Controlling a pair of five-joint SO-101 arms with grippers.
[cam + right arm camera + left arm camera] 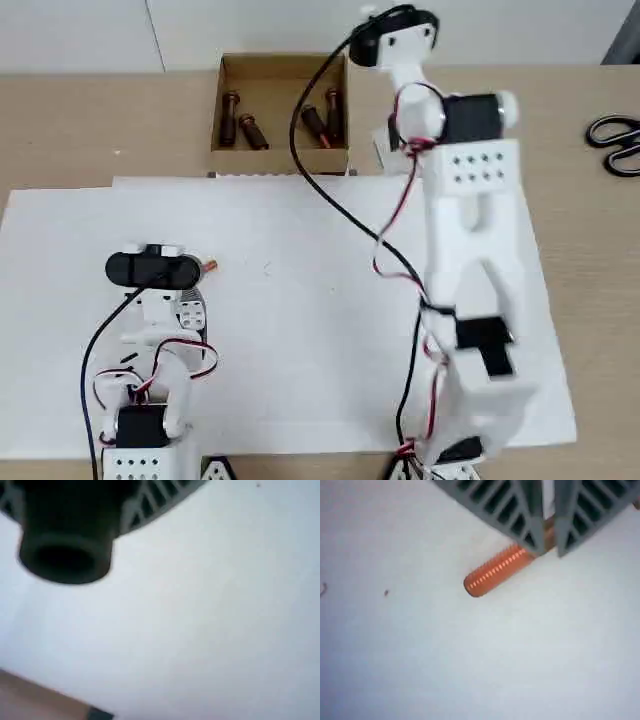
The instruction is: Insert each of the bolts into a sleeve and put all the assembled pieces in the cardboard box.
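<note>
My left gripper (547,547) is shut on a copper bolt (495,571), whose threaded end sticks out just above the white paper. In the high view the bolt's tip (208,266) shows beside the left gripper (192,270) at the paper's left side. My right gripper (75,505) is shut on a black sleeve (65,555), whose open end faces the camera above the paper near its edge. The right arm (470,230) stretches up the table, with its wrist (400,45) just right of the cardboard box (280,160). Several assembled pieces (250,130) lie in the box.
A white paper sheet (300,320) covers most of the wooden table. Black scissors (615,145) lie at the far right edge. A black cable (330,200) runs from the right wrist across the box's front and over the paper.
</note>
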